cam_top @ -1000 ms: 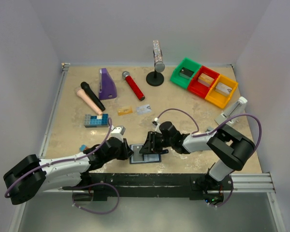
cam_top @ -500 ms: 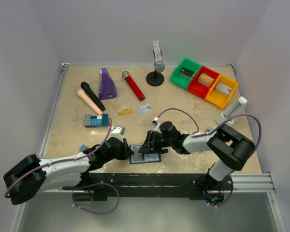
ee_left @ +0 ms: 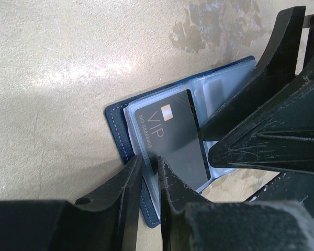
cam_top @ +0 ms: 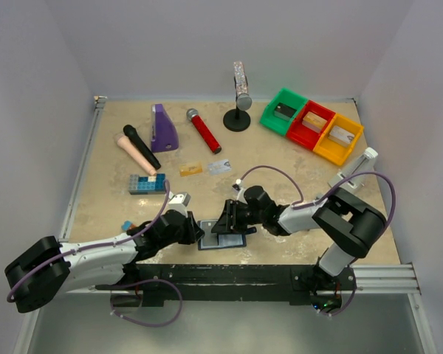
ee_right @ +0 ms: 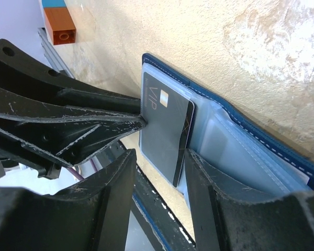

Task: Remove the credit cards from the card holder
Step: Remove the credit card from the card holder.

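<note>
The navy card holder (cam_top: 223, 237) lies open near the table's front edge. A black VIP card (ee_left: 175, 133) lies on its pale inner pockets (ee_right: 240, 146). My left gripper (ee_left: 150, 162) is slightly open at the holder's left edge, straddling the clear sleeve and cover. My right gripper (ee_right: 159, 157) reaches in from the other side with its jaws open. They straddle the black card's (ee_right: 165, 136) lower end, and one finger rests on the right-hand pocket. An orange-gold card (cam_top: 191, 169) and a silvery card (cam_top: 219, 167) lie loose on the table farther back.
A studded blue brick block (cam_top: 147, 183) and a small orange-blue brick (cam_top: 126, 225) sit to the left. Black (cam_top: 141, 146), beige (cam_top: 136, 155) and red (cam_top: 204, 130) microphones, a purple object (cam_top: 163, 128), a stand (cam_top: 240, 99) and green, red and yellow bins (cam_top: 311, 124) line the back. The black rail (cam_top: 229, 273) borders the front.
The holder and the black card have stayed put. The right arm's elbow has shifted slightly; both grippers remain at the holder.
</note>
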Action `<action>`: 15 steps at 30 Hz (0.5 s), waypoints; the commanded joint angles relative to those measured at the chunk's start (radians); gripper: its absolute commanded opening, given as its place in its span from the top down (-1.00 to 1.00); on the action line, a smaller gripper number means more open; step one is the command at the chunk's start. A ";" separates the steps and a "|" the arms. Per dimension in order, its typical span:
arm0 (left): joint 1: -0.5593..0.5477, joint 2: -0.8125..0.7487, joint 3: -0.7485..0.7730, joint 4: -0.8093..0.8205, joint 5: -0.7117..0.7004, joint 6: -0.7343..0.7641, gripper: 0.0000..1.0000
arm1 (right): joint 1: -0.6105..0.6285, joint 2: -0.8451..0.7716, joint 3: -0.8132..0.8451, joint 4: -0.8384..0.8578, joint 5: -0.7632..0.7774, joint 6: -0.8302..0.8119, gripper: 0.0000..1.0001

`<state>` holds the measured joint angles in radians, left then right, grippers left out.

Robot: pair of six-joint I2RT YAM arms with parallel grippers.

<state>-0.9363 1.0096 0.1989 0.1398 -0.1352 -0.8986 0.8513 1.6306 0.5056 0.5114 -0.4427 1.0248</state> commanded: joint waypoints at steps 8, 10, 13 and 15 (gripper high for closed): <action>0.001 0.015 -0.019 -0.009 -0.012 -0.006 0.56 | -0.001 0.029 -0.015 0.190 -0.034 0.027 0.10; 0.001 0.012 -0.019 -0.017 -0.012 -0.005 0.56 | 0.000 0.035 -0.012 0.165 -0.028 0.024 0.10; 0.001 -0.011 -0.012 -0.049 -0.023 -0.002 0.54 | -0.003 0.037 -0.010 0.115 -0.007 0.017 0.07; 0.001 -0.035 -0.012 -0.065 -0.032 0.001 0.54 | -0.003 0.037 -0.012 0.086 0.004 0.009 0.07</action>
<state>-0.9363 1.0039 0.1978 0.1341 -0.1425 -0.8989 0.8452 1.6596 0.4854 0.6018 -0.4561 1.0397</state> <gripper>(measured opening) 0.227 0.460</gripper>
